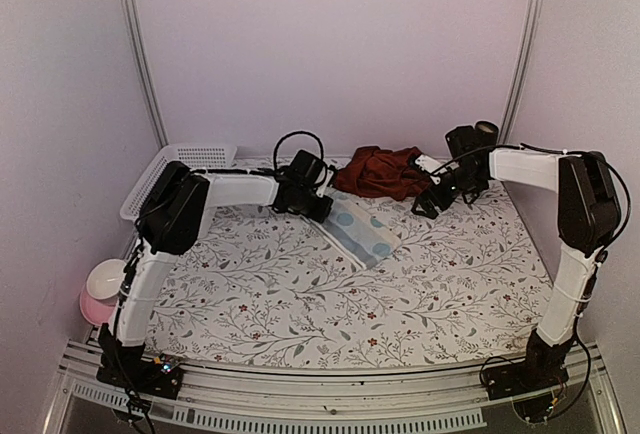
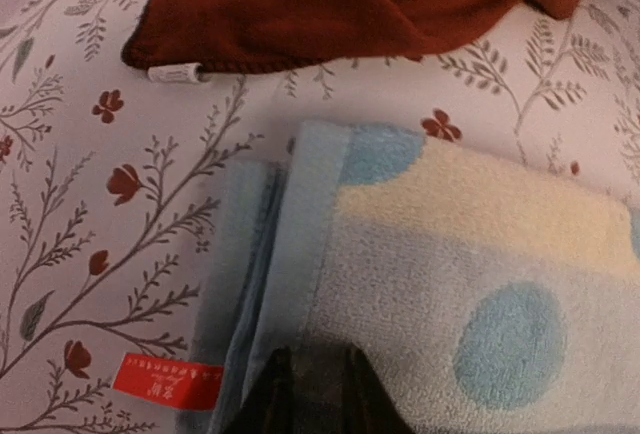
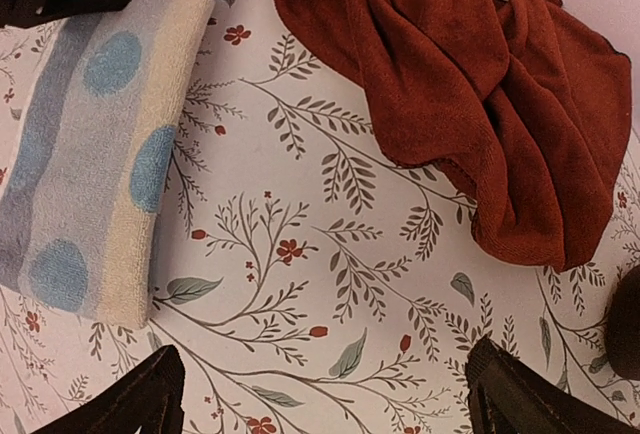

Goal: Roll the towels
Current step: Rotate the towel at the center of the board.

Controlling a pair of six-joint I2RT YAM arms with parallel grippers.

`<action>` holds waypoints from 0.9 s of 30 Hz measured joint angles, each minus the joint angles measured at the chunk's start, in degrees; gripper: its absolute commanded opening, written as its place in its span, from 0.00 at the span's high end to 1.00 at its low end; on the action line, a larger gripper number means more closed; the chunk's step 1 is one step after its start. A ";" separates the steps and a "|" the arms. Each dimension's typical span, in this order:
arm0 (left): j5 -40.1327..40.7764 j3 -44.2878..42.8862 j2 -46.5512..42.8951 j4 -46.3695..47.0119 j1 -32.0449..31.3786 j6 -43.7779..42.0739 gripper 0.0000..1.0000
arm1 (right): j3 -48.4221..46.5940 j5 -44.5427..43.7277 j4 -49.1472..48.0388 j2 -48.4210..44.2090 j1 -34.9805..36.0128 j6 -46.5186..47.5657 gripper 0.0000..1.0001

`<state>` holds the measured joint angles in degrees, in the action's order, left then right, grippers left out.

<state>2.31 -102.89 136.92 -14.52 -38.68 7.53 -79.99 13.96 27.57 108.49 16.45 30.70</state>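
maroon towel [image 1: 380, 172] lies crumpled in a loose heap at the far middle of the desk [image 1: 300, 304], which is covered in a white cloth printed with leafy twigs and small red flowers. a small white tag [image 2: 175, 73] sticks out from one hem of it.

just near and left of it lies the pastel towel [image 1: 360, 232], folded into a long narrow strip that runs from far left to near right. it has cream and pale blue bands with round blue spots, and a red tag [image 2: 165, 382] shows at its far-left end. the two towels are close but do not touch; bare printed cloth shows between them.

the left gripper [image 2: 315, 394] sits at the far-left end of the pastel towel, its dark fingertips drawn close together right at the folded edge. i cannot tell whether they pinch the cloth or only rest on it.

the right gripper [image 3: 325, 394] hangs with its jaws spread wide over the bare desk, near the right side of the maroon heap, with nothing between the fingers.

a white slotted basket [image 1: 180, 159] stands at the far left of the desk.
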 measured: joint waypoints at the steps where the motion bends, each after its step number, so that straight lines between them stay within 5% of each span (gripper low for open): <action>1: 0.83 -4.11 2.16 -1.64 0.20 -0.76 0.62 | 0.15 -0.15 -0.20 0.00 0.00 0.02 0.01; 6: 3.67 -11.17 3.85 -5.75 0.57 -2.71 0.30 | 0.66 -0.63 -1.14 0.00 0.00 0.13 0.01; 11: 5.05 -0.42 -4.94 -1.25 -1.40 -5.55 0.18 | 2.16 -1.55 -2.80 -0.24 -0.02 0.13 0.01; 18: 4.33 18.86 -18.14 10.03 -10.67 -13.94 0.21 | 3.17 -1.29 -3.76 -1.25 -1.49 -0.15 0.01; 27: 4.17 20.87 -14.53 13.46 -18.36 -23.15 0.26 | 3.19 0.68 -4.55 -4.09 -5.90 -1.38 0.01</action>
<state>6.48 -82.02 122.39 -1.06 -57.04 -15.62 -76.79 14.63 23.03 104.40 10.55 29.32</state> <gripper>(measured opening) 0.758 0.988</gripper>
